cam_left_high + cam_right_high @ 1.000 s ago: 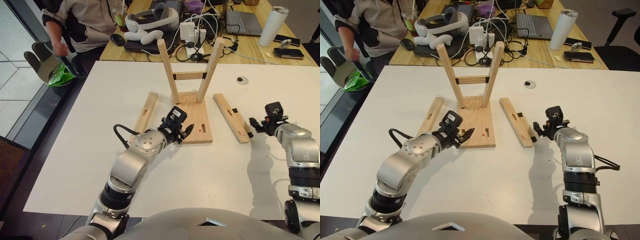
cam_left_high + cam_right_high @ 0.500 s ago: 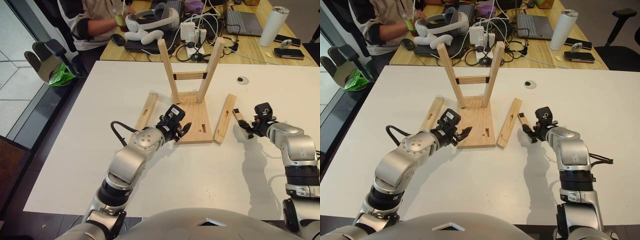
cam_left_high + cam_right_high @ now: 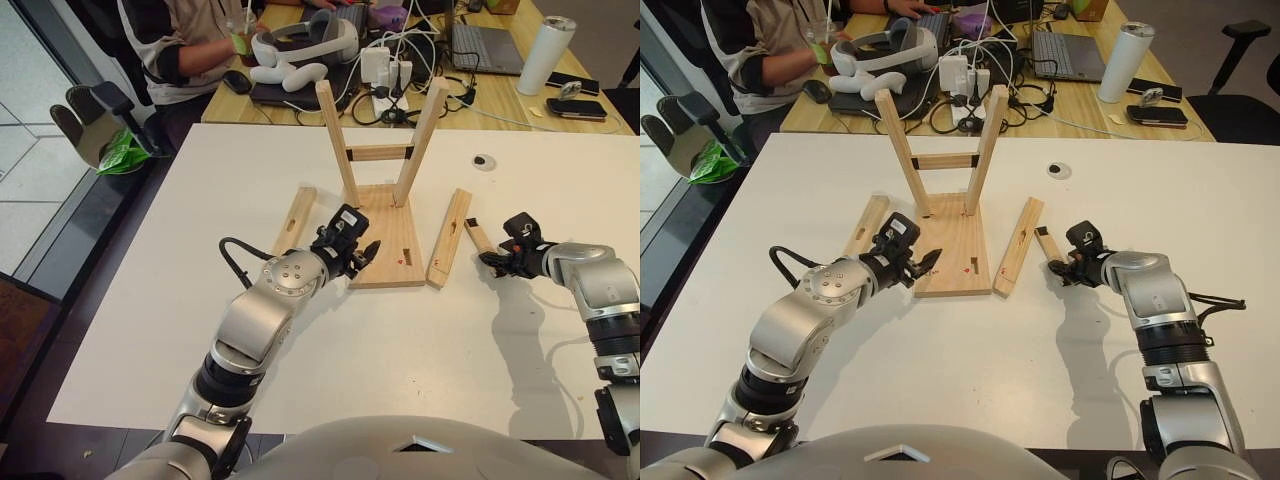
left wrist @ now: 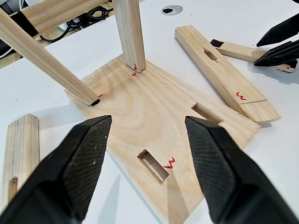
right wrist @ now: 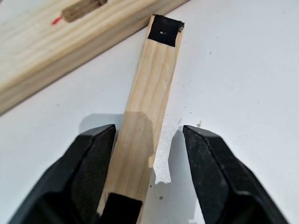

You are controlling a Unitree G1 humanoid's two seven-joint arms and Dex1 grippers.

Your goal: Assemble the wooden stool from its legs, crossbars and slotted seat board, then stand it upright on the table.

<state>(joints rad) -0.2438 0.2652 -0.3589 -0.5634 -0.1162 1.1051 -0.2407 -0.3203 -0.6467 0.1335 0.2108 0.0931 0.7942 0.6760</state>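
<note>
- On the white bench, at its middle, we see the slotted seat board lying flat with its slots facing up, ready to take the legs.
- At the board's far end the standing legs rise from their slots, leaning slightly apart. A fitted crossbar ties them together. We judge that about half the frame is assembled.
- Nearer to us, the empty slots in the board, with red marks beside them, wait for the second pair of legs.
- To the left of the board, the left loose leg lies flat just beside the board's edge.
- To the right, the right loose leg lies flat with its own slot facing up and its near end just beside the board's near right corner.
- The left gripper hovers at the board's near left corner with its fingers wide and nothing between them. We judge it is only waiting there.
- The right gripper sits low on the bench, right of the right loose leg. Its fingers are spread on either side of the loose crossbar, a short stick with black ends. A gap shows at one finger, so the crossbar is not clamped yet.
- We judge this crossbar is meant for the loose leg's slot.
</note>
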